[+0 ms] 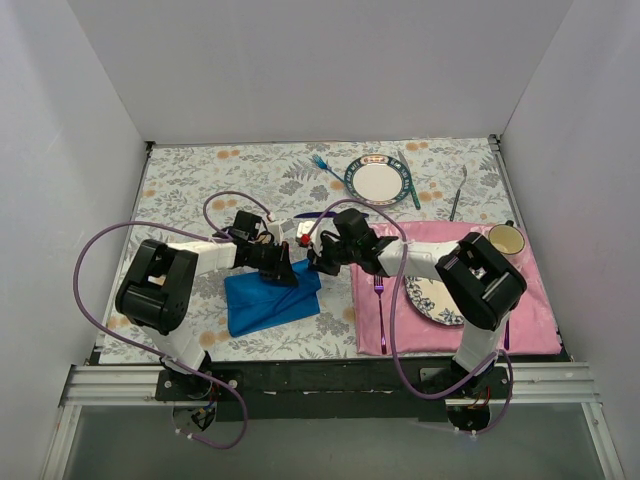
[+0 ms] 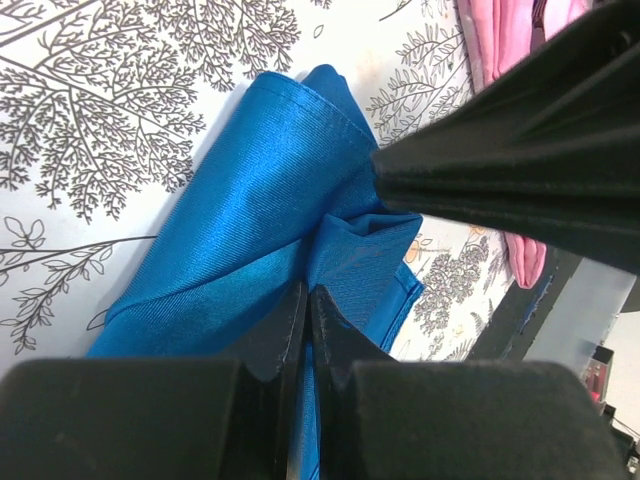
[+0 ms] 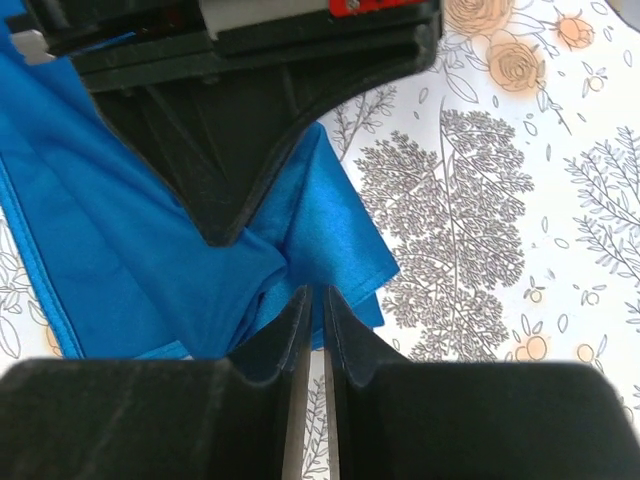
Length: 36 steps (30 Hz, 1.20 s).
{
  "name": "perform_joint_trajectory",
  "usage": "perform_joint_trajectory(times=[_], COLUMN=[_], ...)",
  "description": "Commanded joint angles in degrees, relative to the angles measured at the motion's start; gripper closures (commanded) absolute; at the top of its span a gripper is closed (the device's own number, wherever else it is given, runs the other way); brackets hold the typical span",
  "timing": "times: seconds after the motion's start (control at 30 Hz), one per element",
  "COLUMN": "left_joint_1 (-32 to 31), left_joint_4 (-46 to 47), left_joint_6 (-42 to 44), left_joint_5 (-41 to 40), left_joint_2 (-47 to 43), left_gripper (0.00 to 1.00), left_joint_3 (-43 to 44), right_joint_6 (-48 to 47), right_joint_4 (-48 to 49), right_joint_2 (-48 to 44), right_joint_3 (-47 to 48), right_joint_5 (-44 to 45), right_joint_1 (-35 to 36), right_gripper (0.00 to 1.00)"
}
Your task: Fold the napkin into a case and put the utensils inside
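Top external view: left jaws are clamped on the napkin, right jaws are shut and empty just above the 1 o'clock corner of the napkin (image 1: 262,305), which lies on the counter (image 1: 190,180) at 9 o'clock of the pink placemat (image 1: 540,312); keep edges aligned.

Napkin (image 1: 270,300) sits near-centre on table (image 1: 180,190), just left of placemat (image 1: 530,320). On placemat: near fork (image 1: 379,300) along left side, near plate (image 1: 430,300) right of it, cup (image 1: 506,239) at far-right corner. Far plate (image 1: 378,181) behind placemat; far fork (image 1: 320,162) to its left, knife (image 1: 408,182) at its right.
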Motion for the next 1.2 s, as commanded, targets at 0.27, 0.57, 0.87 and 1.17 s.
perform_joint_trajectory(times=[0.27,0.57,0.87,1.17], left_joint_1=[-0.42,-0.42,-0.42,-0.42], left_joint_4=[2.54,2.63,2.72,2.54], left_joint_6=[1.9,2.96,2.96,3.22], left_joint_5=[-1.44,-1.08,-1.0,-0.91], left_joint_2=[-3.28,-3.28,-3.36,-3.54], left_gripper=[1.0,1.0,1.0,1.0], left_joint_3=[-1.46,-1.99,-2.08,-2.25], right_joint_6=[-1.17,0.06,3.05,-0.73], right_joint_4=[1.65,1.2,3.05,0.15], right_joint_2=[1.8,4.36,3.48,5.41], right_joint_3=[2.04,4.5,4.94,5.64], right_joint_5=[-2.54,-0.09,0.97,3.87], right_joint_1=[2.56,2.64,2.29,3.52], right_gripper=[0.85,0.95,0.96,0.99])
